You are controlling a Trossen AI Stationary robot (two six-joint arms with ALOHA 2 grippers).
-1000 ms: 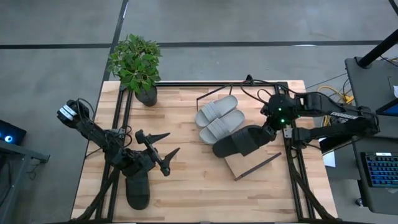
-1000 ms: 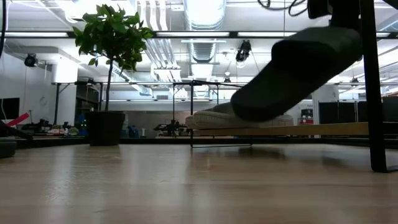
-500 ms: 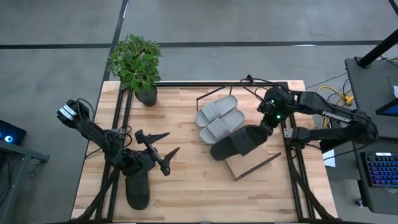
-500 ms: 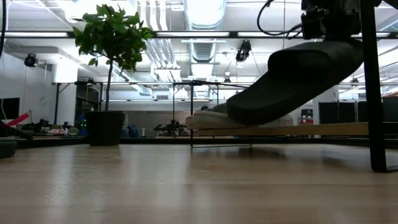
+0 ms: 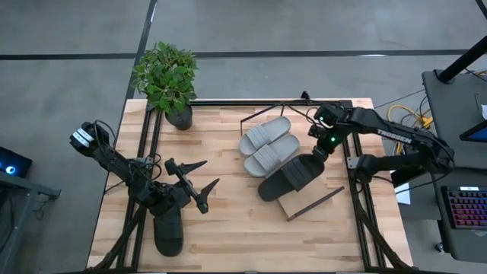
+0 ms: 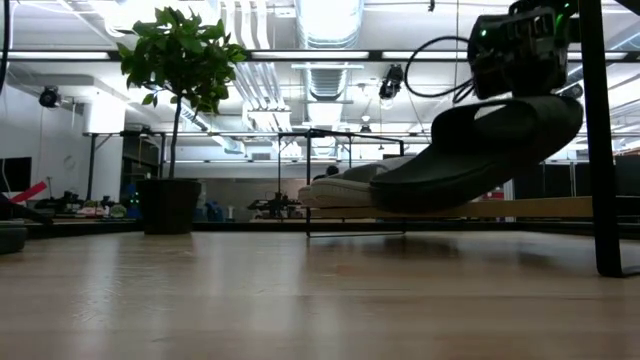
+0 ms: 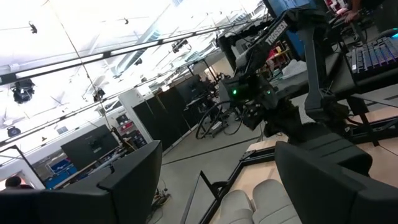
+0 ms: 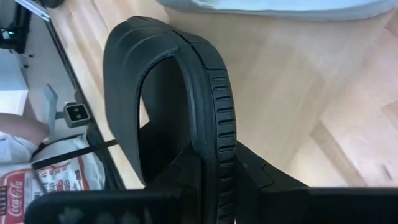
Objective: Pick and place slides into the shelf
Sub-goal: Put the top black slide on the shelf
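A black slide (image 5: 293, 175) hangs tilted over the shelf (image 5: 304, 204), with my right gripper (image 5: 326, 149) shut on its right end. Its lower end (image 6: 395, 190) is close above the shelf board (image 6: 520, 208), beside the light grey pair (image 5: 268, 144) that lies sole-down on the shelf. Whether that end touches the board, I cannot tell. A second black slide (image 5: 169, 232) lies on the table at the near left, partly under my left arm. My left gripper (image 5: 199, 185) hovers open above the table's left half with nothing between its fingers. My right gripper pinches the black slide's sole at the end nearest the strap (image 8: 217, 146), one finger (image 8: 183, 171) on each flat side. The fingers slant down from the table's right and lie along the slide. The held end is up and the end away from the strap hangs lower.
A potted plant (image 5: 167, 80) stands at the far left corner. Black frame rails run along the table's left and right sides; one post (image 6: 598, 150) stands right beside the held slide. Bare wood lies in the middle and near part of the table.
My right gripper has come down and swung a little left, still shut on the black slide. The slide has tipped from steep to flatter, its held end sinking toward the shelf while its lower end stays by the grey pair.
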